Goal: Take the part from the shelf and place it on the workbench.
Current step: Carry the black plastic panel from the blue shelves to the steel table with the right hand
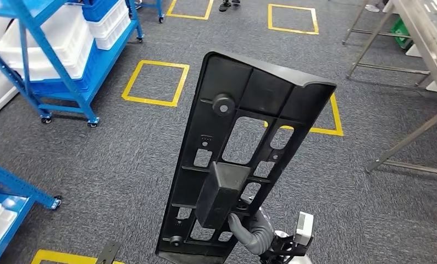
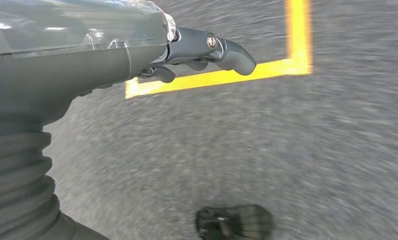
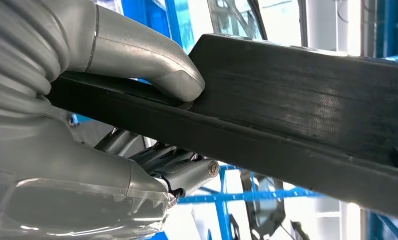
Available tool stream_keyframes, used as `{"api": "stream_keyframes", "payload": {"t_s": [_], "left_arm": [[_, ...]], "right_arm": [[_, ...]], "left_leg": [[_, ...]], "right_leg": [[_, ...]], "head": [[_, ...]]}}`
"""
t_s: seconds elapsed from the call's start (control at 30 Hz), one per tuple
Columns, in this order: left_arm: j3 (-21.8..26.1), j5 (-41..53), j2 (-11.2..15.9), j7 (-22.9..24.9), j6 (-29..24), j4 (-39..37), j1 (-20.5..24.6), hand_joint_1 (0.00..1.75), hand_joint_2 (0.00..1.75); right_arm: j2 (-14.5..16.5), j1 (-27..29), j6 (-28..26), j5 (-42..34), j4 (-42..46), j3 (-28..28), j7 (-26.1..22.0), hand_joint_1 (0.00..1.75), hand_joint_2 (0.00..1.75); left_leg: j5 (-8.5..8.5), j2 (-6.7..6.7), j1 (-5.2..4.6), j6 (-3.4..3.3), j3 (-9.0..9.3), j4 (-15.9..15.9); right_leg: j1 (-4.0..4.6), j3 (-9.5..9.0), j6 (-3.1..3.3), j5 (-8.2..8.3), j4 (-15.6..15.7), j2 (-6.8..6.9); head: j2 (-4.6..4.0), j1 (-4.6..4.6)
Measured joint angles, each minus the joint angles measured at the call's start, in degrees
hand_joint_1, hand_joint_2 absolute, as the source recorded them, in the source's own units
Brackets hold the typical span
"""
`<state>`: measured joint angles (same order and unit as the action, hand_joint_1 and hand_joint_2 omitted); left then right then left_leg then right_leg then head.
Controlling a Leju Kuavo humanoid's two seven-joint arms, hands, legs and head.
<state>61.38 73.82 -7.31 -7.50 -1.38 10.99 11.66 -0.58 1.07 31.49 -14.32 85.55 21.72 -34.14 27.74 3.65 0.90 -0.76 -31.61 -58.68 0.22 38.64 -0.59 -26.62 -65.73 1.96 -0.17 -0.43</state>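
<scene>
The part [image 1: 243, 143] is a long black plastic panel with ribs, cut-outs and a boxy block on its face. In the head view it stands nearly upright in front of me, over the grey carpet. My right hand [image 1: 253, 230] grips it near its lower end. The right wrist view has the thumb [image 3: 156, 67] pressing on one face of the part [image 3: 307, 100], with the fingers [image 3: 181, 167] wrapped under the other. My left hand [image 2: 136, 55] hangs over the carpet with nothing in it, its fingers loosely extended.
A blue wheeled shelf [image 1: 67, 66] with white bins stands at the back left, and another blue rack [image 1: 10, 190] is at the near left. The metal workbench [image 1: 427, 38] is at the far right. Yellow tape squares [image 1: 155, 82] mark the carpet. A person's feet [image 1: 230, 5] show at the top.
</scene>
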Motion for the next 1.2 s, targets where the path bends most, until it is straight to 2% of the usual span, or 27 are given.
{"api": "stream_keyframes", "payload": {"t_s": [0.07, 0.1, 0.17, 0.2, 0.27, 0.3, 0.33, 0.37, 0.4, 0.43, 0.47, 0.53, 0.6, 0.67, 0.7, 0.77, 0.8, 0.83, 0.87, 0.9, 0.93, 0.97, 1.03, 1.07, 1.1, 1.17, 1.2], "left_arm": [[-0.65, 0.70, -0.46, 0.24, 0.14, 0.00, 0.50, 0.00, 1.75], [-0.92, 1.04, -0.61, 0.83, 0.16, 0.00, 0.52, 0.00, 1.75], [-1.44, 1.79, -0.78, 2.70, 0.15, 0.00, 0.32, 0.00, 1.75], [-1.75, 2.19, -0.78, 3.83, 0.16, 0.00, 0.15, 0.00, 1.75], [-2.28, 2.86, -0.61, 5.89, 0.16, 0.00, -0.46, 0.00, 1.75], [-2.44, 3.05, -0.46, 6.67, 0.11, 0.00, -0.91, 0.00, 1.75], [-2.53, 3.14, -0.34, 7.21, 0.02, 0.00, -1.45, 0.00, 1.75], [-2.59, 3.13, -0.23, 7.50, -0.07, 0.00, -1.98, 0.00, 1.75], [-2.65, 3.13, -0.12, 7.60, -0.14, 0.00, -2.40, 0.00, 1.75], [-2.71, 3.13, -0.04, 7.55, -0.14, 0.00, -2.67, 0.00, 1.75], [-2.80, 3.12, 0.03, 7.38, -0.09, 0.00, -2.78, 0.00, 1.75], [-3.00, 2.91, 0.11, 6.91, -0.01, 0.00, -2.82, 0.00, 1.75], [-3.13, 2.39, 0.12, 6.62, 0.02, 0.00, -2.86, 0.00, 1.75], [-3.14, 1.64, 0.04, 6.31, 0.00, 0.00, -2.82, 0.00, 1.75], [-3.11, 1.14, 0.00, 6.07, -0.07, 0.01, -2.76, 0.00, 1.75], [-2.88, -0.10, -0.04, 5.48, -0.28, 0.02, -2.70, 0.00, 1.75], [-2.59, -0.90, 0.03, 5.15, -0.47, 0.02, -2.77, 0.00, 1.75], [-2.18, -1.76, 0.07, 4.78, -0.66, 0.01, -2.91, 0.00, 1.75], [-1.71, -2.55, 0.10, 4.38, -0.86, 0.01, -3.06, 0.00, 1.75], [-1.23, -3.19, 0.12, 4.03, -1.02, 0.00, -3.17, 0.00, 1.75], [-0.84, -3.65, 0.12, 3.79, -1.11, 0.00, -3.22, 0.00, 1.75], [-0.54, -3.89, 0.10, 3.67, -1.14, 0.00, -3.20, 0.00, 1.75], [-0.18, -4.08, 0.04, 3.73, -1.14, 0.00, -3.12, 0.00, 1.75], [-0.03, -4.08, 0.01, 3.83, -1.15, 0.00, -3.09, 0.00, 1.75], [0.13, -4.09, -0.02, 3.94, -1.16, 0.00, -3.08, 0.00, 1.75], [0.48, -4.12, -0.22, 4.06, -1.17, 0.00, -3.02, 0.00, 1.75], [0.61, -4.18, -0.33, 4.02, -1.18, 0.00, -2.96, 0.00, 1.75]], "right_arm": [[-0.27, 0.82, -0.66, 0.21, 0.80, -0.01, -0.70, 1.75, 1.75], [-0.44, 1.32, -1.15, 0.39, 1.27, -0.01, -1.04, 1.75, 1.75], [-0.83, 2.59, -2.42, 0.75, 2.29, -0.04, -1.61, 1.75, 1.75], [-1.03, 3.31, -3.18, 0.80, 2.91, -0.08, -1.86, 1.75, 1.75], [-1.26, 4.49, -4.75, 0.70, 4.28, -0.14, -2.11, 1.75, 1.75], [-1.32, 5.00, -5.54, 0.64, 4.94, -0.17, -2.15, 1.75, 1.75], [-1.38, 5.55, -6.30, 0.68, 5.58, -0.24, -2.10, 1.75, 1.75], [-1.47, 6.23, -6.95, 0.72, 6.19, -0.36, -2.06, 1.75, 1.75], [-1.61, 6.95, -7.47, 0.68, 6.72, -0.51, -2.04, 1.75, 1.75], [-1.75, 7.60, -7.82, 0.56, 7.15, -0.71, -2.02, 1.75, 1.75], [-1.89, 8.12, -8.00, 0.31, 7.46, -0.91, -2.01, 1.75, 1.75], [-2.18, 8.67, -7.99, -0.33, 7.77, -1.22, -2.06, 1.75, 1.75], [-2.48, 8.79, -7.69, -0.87, 7.79, -1.37, -2.22, 1.75, 1.75], [-2.66, 8.59, -7.15, -1.22, 7.57, -1.39, -2.28, 1.75, 1.75], [-2.69, 8.33, -6.74, -1.35, 7.40, -1.39, -2.14, 1.75, 1.75], [-2.64, 7.18, -5.62, -1.49, 7.02, -1.34, -1.22, 1.75, 1.75], [-2.51, 6.34, -4.82, -1.54, 6.73, -1.27, -0.51, 1.75, 1.75], [-2.26, 5.31, -3.82, -1.57, 6.21, -1.19, 0.33, 1.75, 1.75], [-1.89, 4.21, -2.73, -1.61, 5.45, -1.11, 1.15, 1.75, 1.75], [-1.43, 3.04, -1.74, -1.65, 4.52, -1.07, 1.83, 1.75, 1.75], [-0.90, 1.82, -0.94, -1.66, 3.45, -1.08, 2.38, 1.75, 1.75], [-0.39, 0.64, -0.43, -1.67, 2.50, -1.14, 2.74, 1.75, 1.75], [0.52, -1.49, 0.19, -1.79, 1.02, -1.47, 3.19, 1.75, 1.75], [0.89, -2.38, 0.39, -1.91, 0.53, -1.68, 3.34, 1.75, 1.75], [1.20, -3.11, 0.55, -2.04, 0.13, -1.91, 3.50, 1.75, 1.75], [1.68, -3.92, 0.89, -2.20, -0.43, -2.44, 3.95, 1.75, 1.75], [1.90, -4.01, 1.14, -2.17, -0.59, -2.75, 4.25, 1.75, 1.75]], "left_leg": [[0.43, 1.12, -0.14, 0.49, 0.46, 0.05], [0.62, 1.75, -0.18, 0.77, 0.63, 0.14], [1.00, 2.92, -0.19, 1.34, 1.12, 0.45], [1.48, 2.42, -0.17, 1.57, 1.29, 0.15], [3.87, -0.41, -0.14, 1.87, 0.03, -3.59], [5.58, -2.04, -0.12, 1.94, -1.63, -7.16], [7.14, -2.86, -0.11, 2.00, -3.66, -11.04], [7.91, -3.17, -0.10, 2.09, -5.47, -14.08], [7.52, -3.23, -0.09, 2.16, -6.49, -15.24], [5.90, -3.32, -0.04, 2.20, -6.43, -14.10], [3.36, -3.72, 0.05, 2.24, -5.36, -10.84], [-0.33, -5.99, 0.31, 2.19, -2.38, -3.44], [-0.86, -7.59, 0.30, 1.82, -1.11, -0.45], [-0.92, -6.77, 0.17, 1.13, -1.05, -0.17], [-1.04, -6.15, 0.18, 0.75, -0.94, 0.05], [-1.23, -4.77, 0.29, 0.10, -0.68, 0.54], [-1.19, -4.04, 0.19, -0.08, -0.60, 0.62], [-1.11, -3.22, 0.08, -0.19, -0.58, 0.63], [-1.03, -2.40, 0.00, -0.22, -0.57, 0.62], [-0.93, -1.59, -0.06, -0.21, -0.53, 0.61], [-0.83, -0.86, -0.09, -0.15, -0.43, 0.61], [-0.71, -0.22, -0.10, -0.07, -0.26, 0.61], [-0.44, 0.79, -0.21, 0.25, 0.16, 0.63], [-0.31, 1.18, -0.28, 0.50, 0.30, 0.64], [-0.20, 1.61, -0.32, 0.79, 0.41, 0.65], [0.01, 2.66, -0.34, 1.42, 0.75, 0.86], [0.23, 2.62, -0.25, 1.73, 0.99, 0.82]], "right_leg": [[0.85, -2.99, 0.89, 1.63, 5.95, 2.13], [1.19, -3.30, 1.23, 1.51, 6.76, 2.39], [1.09, -3.47, 1.79, 1.70, 7.28, 0.84], [0.86, -3.87, 2.05, 1.87, 7.82, 0.12], [0.35, -4.78, 2.59, 2.17, 8.77, -1.26], [0.38, -4.98, 2.76, 2.11, 8.86, -1.93], [0.37, -5.08, 2.90, 2.01, 8.80, -2.70], [0.37, -5.16, 2.95, 1.88, 8.71, -3.56], [0.37, -5.26, 2.92, 1.73, 8.60, -4.42], [0.32, -5.42, 2.80, 1.54, 8.43, -5.30], [0.25, -5.59, 2.60, 1.29, 8.18, -6.12], [0.12, -5.64, 2.07, 0.65, 7.40, -7.52], [-0.02, -5.17, 1.39, 0.37, 6.84, -8.70], [-0.21, -4.75, 0.67, 0.50, 6.85, -9.72], [-0.21, -4.57, 0.39, 0.35, 6.63, -9.14], [-0.13, -2.95, -0.09, -1.56, 3.29, -6.00], [-0.17, -1.23, -0.29, -3.25, -0.12, -4.10], [-0.32, 0.90, -0.49, -4.99, -4.19, -3.03], [-0.48, 2.78, -0.64, -6.12, -7.64, -2.53], [-0.62, 3.80, -0.72, -6.20, -9.38, -2.30], [-0.70, 3.59, -0.72, -5.15, -8.74, -2.12], [-0.70, 2.09, -0.59, -3.20, -5.69, -1.74], [-0.22, -2.23, 0.05, 0.21, 2.77, 0.69], [0.14, -3.64, 0.42, 0.98, 5.66, 1.76], [0.50, -4.23, 0.73, 1.06, 7.03, 2.44], [0.78, -4.20, 1.22, 0.98, 7.41, 1.48], [0.65, -4.44, 1.50, 1.12, 7.76, 0.83]], "head": [[0.00, 0.00], [0.00, 0.00], [0.00, -0.01], [0.00, -0.01], [0.00, -0.02], [0.00, -0.02], [0.00, -0.02], [0.00, -0.02], [0.00, -0.01], [0.00, -0.01], [0.00, -0.01], [0.00, -0.01], [0.00, -0.02], [0.00, -0.02], [0.00, -0.02], [0.00, -0.01], [0.00, 0.00], [0.00, 0.00], [0.00, 0.00], [0.00, 0.00], [0.00, 0.00], [0.00, 0.00], [0.00, 0.01], [0.00, 0.00], [0.00, 0.00], [0.00, -0.01], [0.00, -0.01]]}}
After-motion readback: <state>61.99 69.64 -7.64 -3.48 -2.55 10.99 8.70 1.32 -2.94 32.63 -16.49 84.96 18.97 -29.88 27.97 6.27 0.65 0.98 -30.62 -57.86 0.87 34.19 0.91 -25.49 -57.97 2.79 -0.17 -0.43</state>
